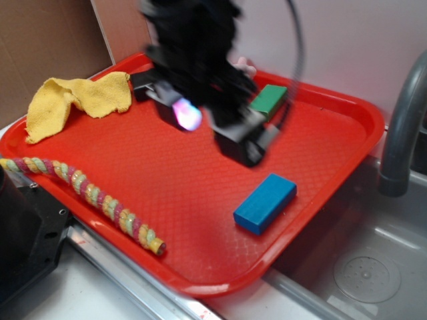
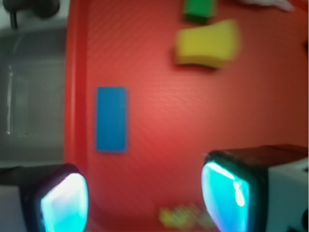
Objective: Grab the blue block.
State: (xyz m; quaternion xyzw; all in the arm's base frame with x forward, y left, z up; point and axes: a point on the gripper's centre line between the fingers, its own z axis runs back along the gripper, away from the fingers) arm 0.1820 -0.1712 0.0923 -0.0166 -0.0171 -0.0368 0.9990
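Red tray point(image 1: 320, 120) beside sink: your gripper point(image 2: 145, 198) hovers, jaws spread, empty. Approach step; shift toward blue block point(image 1: 265, 203) near the sink-side edge, then descend.

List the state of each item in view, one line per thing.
gripper: open, empty, above the tray
blue block: lying flat on the red tray, untouched
green block: flat near the far rim
yellow cloth: crumpled in a corner
rope: stretched along the tray's edge
yellow sponge: lying flat
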